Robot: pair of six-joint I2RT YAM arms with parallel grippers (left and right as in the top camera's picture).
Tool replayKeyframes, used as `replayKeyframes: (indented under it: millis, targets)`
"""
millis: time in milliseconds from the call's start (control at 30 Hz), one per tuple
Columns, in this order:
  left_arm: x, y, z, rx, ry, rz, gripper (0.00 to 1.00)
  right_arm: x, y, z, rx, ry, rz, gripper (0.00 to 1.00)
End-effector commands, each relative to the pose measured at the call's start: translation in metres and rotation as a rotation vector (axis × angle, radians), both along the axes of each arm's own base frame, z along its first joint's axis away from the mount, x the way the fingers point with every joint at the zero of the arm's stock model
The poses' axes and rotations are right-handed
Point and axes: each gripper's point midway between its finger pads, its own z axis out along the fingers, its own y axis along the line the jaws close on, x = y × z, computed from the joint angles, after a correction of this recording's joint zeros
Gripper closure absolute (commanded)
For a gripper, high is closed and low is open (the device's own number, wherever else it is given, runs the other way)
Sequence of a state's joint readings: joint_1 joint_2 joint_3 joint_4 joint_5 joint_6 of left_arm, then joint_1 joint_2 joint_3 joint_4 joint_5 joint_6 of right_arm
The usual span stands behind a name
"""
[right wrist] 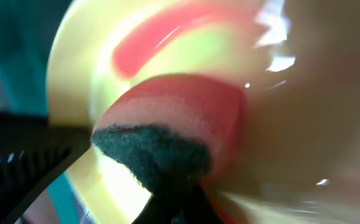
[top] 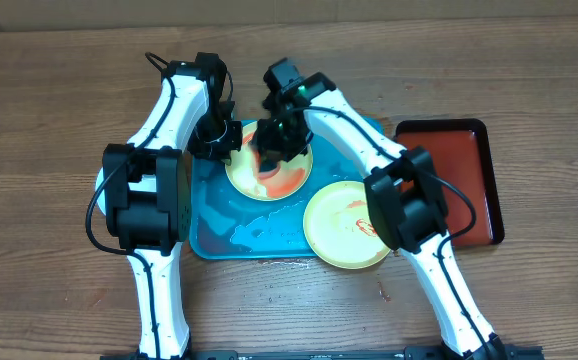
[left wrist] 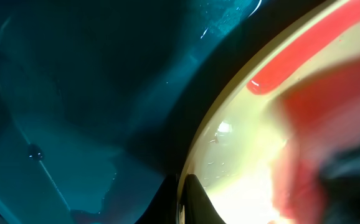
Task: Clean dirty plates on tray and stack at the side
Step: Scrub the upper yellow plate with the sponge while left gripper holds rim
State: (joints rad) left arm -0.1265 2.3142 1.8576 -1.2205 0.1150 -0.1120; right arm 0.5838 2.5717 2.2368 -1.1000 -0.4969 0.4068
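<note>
The right jaws pinch a sponge (right wrist: 167, 124) pressed on a red-smeared plate (top: 294, 182) at the far end of the tray (top: 219, 215). The left jaws sit at that plate's left rim; I cannot tell whether they grip it. A second plate (top: 334, 228) overlaps the tray's right edge onto the tabletop (top: 69, 100).
</note>
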Motion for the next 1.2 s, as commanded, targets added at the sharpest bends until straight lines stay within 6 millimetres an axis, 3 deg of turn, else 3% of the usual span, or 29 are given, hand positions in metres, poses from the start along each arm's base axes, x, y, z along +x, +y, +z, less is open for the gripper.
replayKeyframes:
  millis: [0, 167, 267, 600, 733, 1000, 1067, 1167]
  targets:
    - [0.004, -0.002, 0.005, -0.002, -0.03, -0.006, 0.96, -0.044, 0.028, -0.018, 0.07, 0.116, 0.12, 0.96]
    - [0.004, -0.002, 0.005, -0.002, -0.029, -0.006, 0.96, -0.054, 0.023, -0.019, 0.041, 0.145, 0.133, 0.96]
    - [0.004, -0.002, 0.005, -0.002, -0.029, -0.005, 0.96, -0.048, 0.007, -0.022, -0.012, 0.15, 0.102, 0.96]
    - [0.003, -0.002, 0.005, -0.001, -0.027, -0.006, 0.95, -0.003, -0.102, -0.017, -0.489, 0.005, -0.14, 0.96]
    - [0.003, -0.002, 0.005, -0.001, -0.027, -0.006, 0.96, 0.01, -0.128, -0.014, -0.636, -0.073, -0.214, 0.96]
    - [0.003, -0.002, 0.005, -0.002, -0.027, -0.012, 0.96, 0.043, -0.128, -0.011, -0.662, -0.238, -0.262, 0.96]
    - [0.003, -0.002, 0.005, -0.002, -0.027, -0.013, 0.96, 0.053, -0.12, -0.011, -0.62, -0.277, -0.239, 0.96]
    - [0.003, -0.002, 0.005, -0.002, -0.027, -0.013, 0.96, 0.055, -0.085, -0.011, -0.444, -0.281, -0.123, 0.96]
